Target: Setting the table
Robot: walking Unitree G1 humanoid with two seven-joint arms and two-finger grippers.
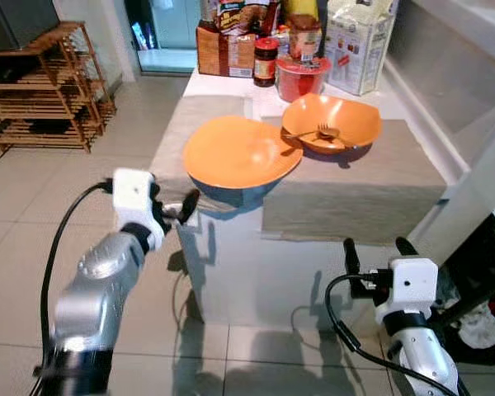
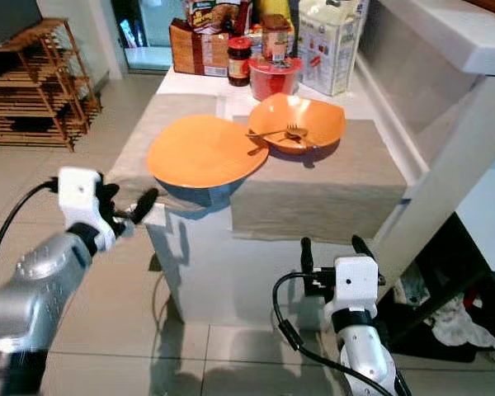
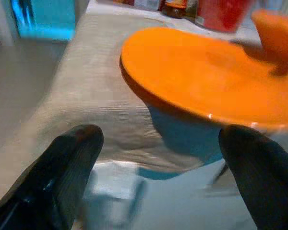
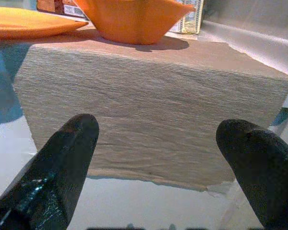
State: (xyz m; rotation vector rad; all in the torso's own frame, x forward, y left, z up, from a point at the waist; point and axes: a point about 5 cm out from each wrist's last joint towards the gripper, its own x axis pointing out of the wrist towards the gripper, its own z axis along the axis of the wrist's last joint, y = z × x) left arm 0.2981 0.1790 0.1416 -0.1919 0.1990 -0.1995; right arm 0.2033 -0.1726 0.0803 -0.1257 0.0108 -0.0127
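In the upper middle of the head views stood a white table point(image 1: 231, 280) with two beige placemats point(image 1: 355, 202) draped over its near edge. A wide orange plate point(image 1: 239, 153) sat at the centre of the frame, resting on the left mat and overhanging the table's front edge, its shadow blue-grey. Just beside it, toward the upper right, an orange bowl point(image 1: 334, 122) sat on the right mat with a fork point(image 1: 313, 132) lying across its rim; plate and bowl touched or nearly touched at their edges. Behind them, along the top of the frame, stood a red tub point(image 1: 302, 76), a dark jar point(image 1: 265, 61) and boxes of groceries point(image 1: 359, 41).

The left gripper point(image 1: 181, 210) hung at the left of centre, just below and to the left of the plate's rim, its fingers point(image 3: 62, 167) spread wide apart and holding nothing. The right gripper point(image 1: 375, 252) was at the lower right, in front of the hanging edge of the right placemat, its fingers point(image 4: 62, 163) also apart and empty.

A wooden rack point(image 1: 45, 91) stood on the tiled floor point(image 1: 16, 239) at the upper left.
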